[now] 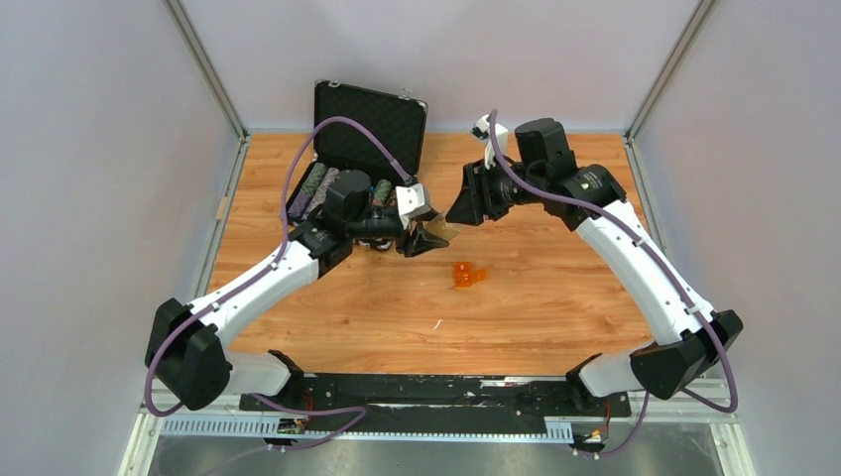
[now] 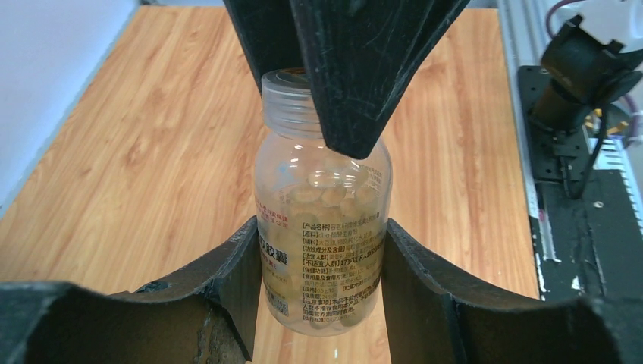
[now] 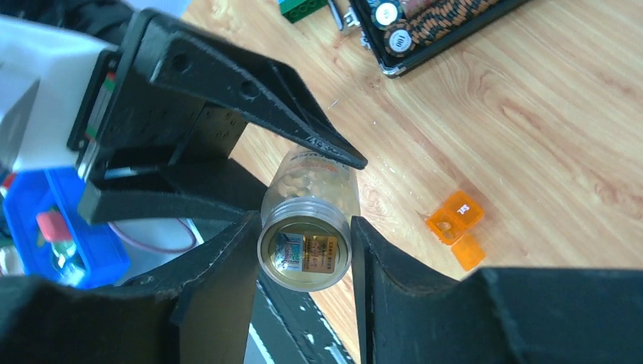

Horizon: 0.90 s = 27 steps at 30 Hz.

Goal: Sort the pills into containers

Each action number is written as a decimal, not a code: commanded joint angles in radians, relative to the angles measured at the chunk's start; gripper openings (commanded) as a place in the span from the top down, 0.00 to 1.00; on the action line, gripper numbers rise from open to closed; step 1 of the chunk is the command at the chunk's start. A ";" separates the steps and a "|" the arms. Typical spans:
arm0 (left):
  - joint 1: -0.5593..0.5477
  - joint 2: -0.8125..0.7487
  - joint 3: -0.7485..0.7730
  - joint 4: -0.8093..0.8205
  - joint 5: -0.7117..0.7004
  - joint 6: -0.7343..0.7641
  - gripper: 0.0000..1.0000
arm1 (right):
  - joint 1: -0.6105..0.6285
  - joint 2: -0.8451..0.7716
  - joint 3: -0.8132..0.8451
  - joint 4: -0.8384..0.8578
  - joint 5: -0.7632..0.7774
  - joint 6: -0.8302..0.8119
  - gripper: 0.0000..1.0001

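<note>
Near the middle of the wooden bench, a clear round plastic pill bottle hangs off the surface. The left end effector is at its 9 o'clock, clamped around the body. The right end effector is at its 2 o'clock, clamped at the neck. Small tan pills lie inside the bottle. A tiny translucent orange plastic box of joined compartments lies on the bench at the bottle's 5 o'clock, apart from it. A large black foam-lined case stands open at 10 o'clock, toward the far-left corner.
</note>
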 commanded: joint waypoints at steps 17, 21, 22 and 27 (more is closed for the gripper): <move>-0.012 -0.018 0.002 0.093 -0.080 0.010 1.00 | -0.023 -0.017 0.094 0.082 0.236 0.354 0.11; -0.012 -0.019 0.003 0.086 -0.046 0.012 1.00 | -0.037 -0.044 0.088 0.067 0.154 0.176 0.15; -0.012 -0.019 0.005 0.084 -0.037 0.015 1.00 | -0.036 -0.050 0.088 0.060 0.102 0.131 0.15; -0.012 -0.023 0.015 0.066 0.040 0.013 1.00 | -0.036 -0.088 0.057 -0.014 -0.107 -0.070 0.10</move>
